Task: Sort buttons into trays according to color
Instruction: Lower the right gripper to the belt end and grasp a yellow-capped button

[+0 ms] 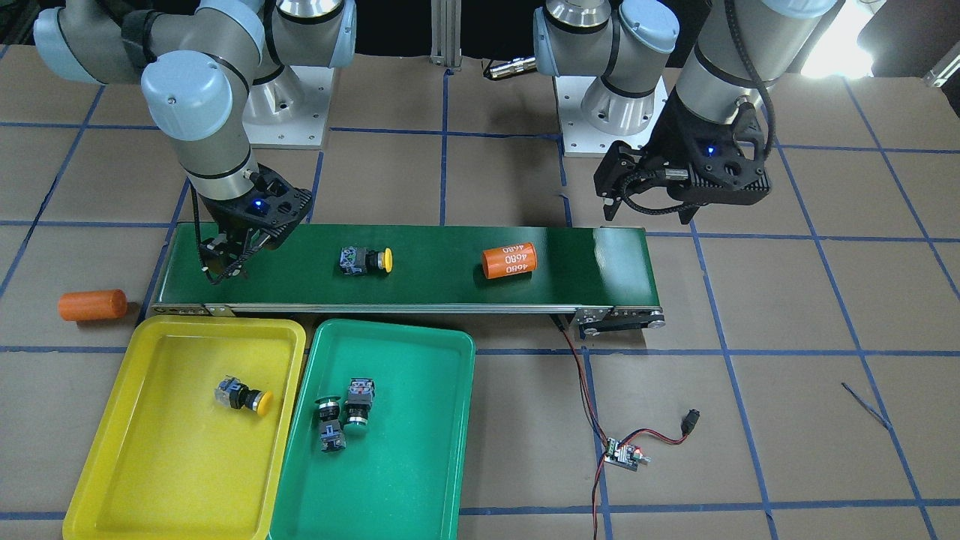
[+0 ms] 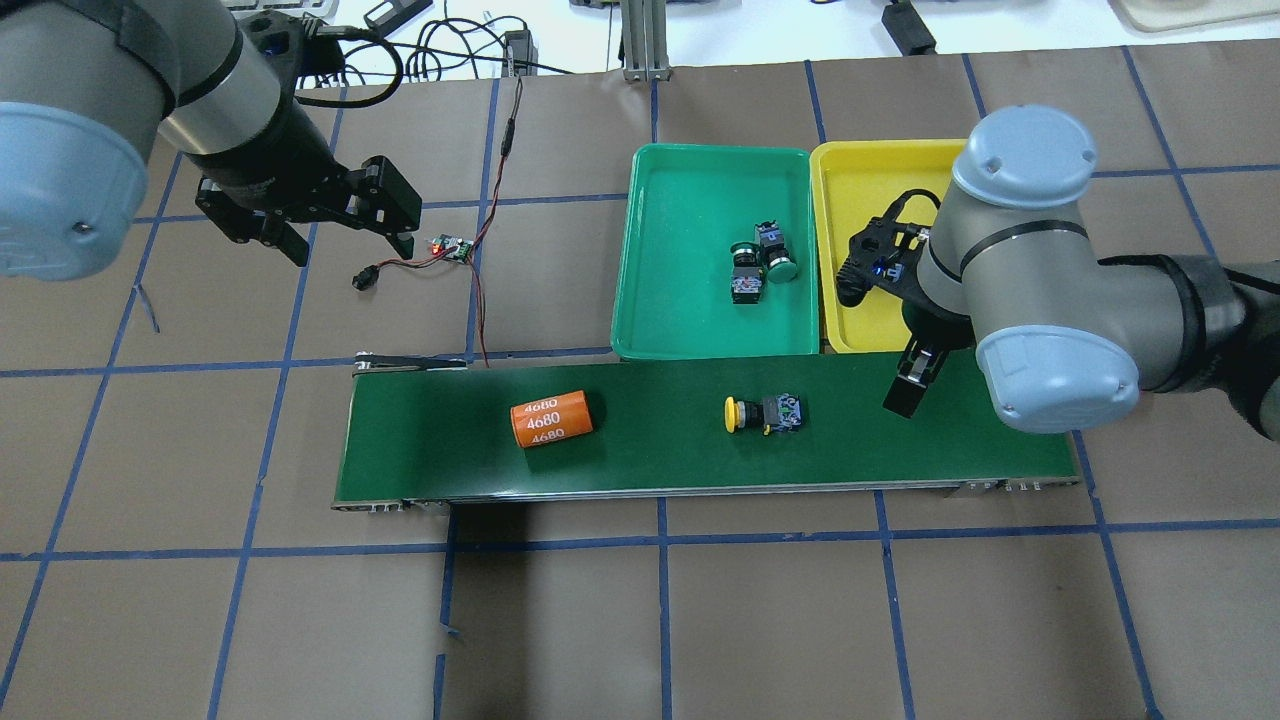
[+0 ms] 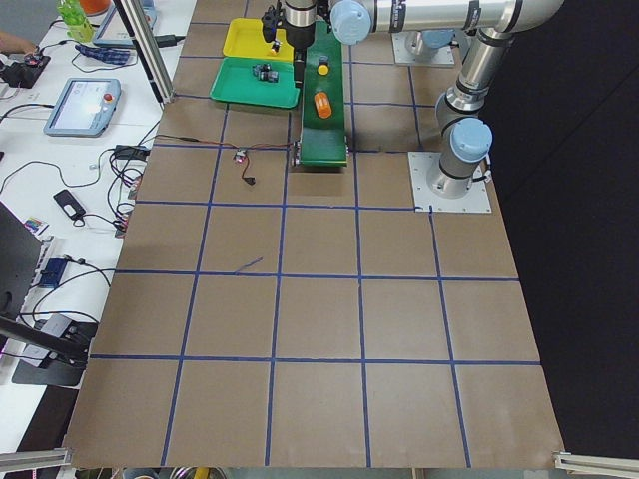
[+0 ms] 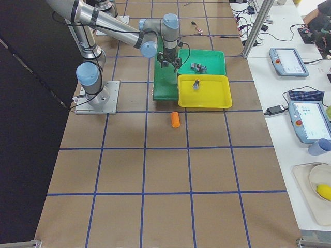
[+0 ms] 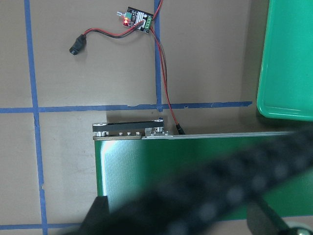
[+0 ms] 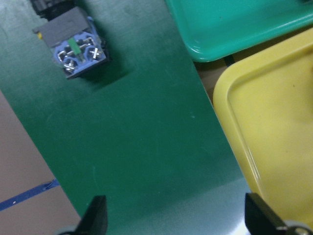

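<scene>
One yellow button [image 1: 365,261] lies on its side on the conveyor belt [image 1: 450,289]. It also shows in the overhead view [image 2: 765,413], and its contact block shows in the right wrist view [image 6: 78,46]. Another yellow button [image 1: 244,395] lies in the yellow tray [image 1: 165,465]. Two green buttons [image 1: 345,412] lie together in the green tray [image 1: 397,465]. My right gripper [image 1: 225,266] is open and empty, low over the belt's end beside the yellow tray, apart from the belt button. My left gripper [image 2: 350,245] is open and empty, raised near the belt's other end.
An orange cylinder [image 1: 510,260] marked 4680 lies on the belt. Another orange cylinder [image 1: 93,304] lies on the table past the belt's end near the yellow tray. A small controller board [image 1: 624,454] with red and black wires lies beside the green tray.
</scene>
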You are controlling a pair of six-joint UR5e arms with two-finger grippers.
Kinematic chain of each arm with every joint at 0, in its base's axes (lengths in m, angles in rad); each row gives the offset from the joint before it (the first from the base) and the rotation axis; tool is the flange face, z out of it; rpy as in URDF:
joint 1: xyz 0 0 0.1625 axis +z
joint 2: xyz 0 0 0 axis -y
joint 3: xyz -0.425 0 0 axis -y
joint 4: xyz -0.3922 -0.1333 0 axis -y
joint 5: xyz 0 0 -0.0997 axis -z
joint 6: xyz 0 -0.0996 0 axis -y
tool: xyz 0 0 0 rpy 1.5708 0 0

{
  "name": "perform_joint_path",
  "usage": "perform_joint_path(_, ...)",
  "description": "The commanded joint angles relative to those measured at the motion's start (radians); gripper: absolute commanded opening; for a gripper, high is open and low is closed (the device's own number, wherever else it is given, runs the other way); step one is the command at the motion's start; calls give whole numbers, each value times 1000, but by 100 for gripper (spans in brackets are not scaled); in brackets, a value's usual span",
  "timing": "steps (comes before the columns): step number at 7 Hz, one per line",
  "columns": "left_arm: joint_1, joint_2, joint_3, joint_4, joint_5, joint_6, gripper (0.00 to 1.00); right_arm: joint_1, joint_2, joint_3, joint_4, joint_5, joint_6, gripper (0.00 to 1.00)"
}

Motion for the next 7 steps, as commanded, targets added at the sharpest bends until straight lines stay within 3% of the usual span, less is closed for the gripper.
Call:
perform_joint_path(1, 1, -2, 1, 0, -1, 0, 100, 5, -7, 69, -115, 34, -55, 100)
perform_joint_path(7, 1, -1, 4, 0, 1, 2, 100, 110, 52, 74, -180, 51, -16, 94)
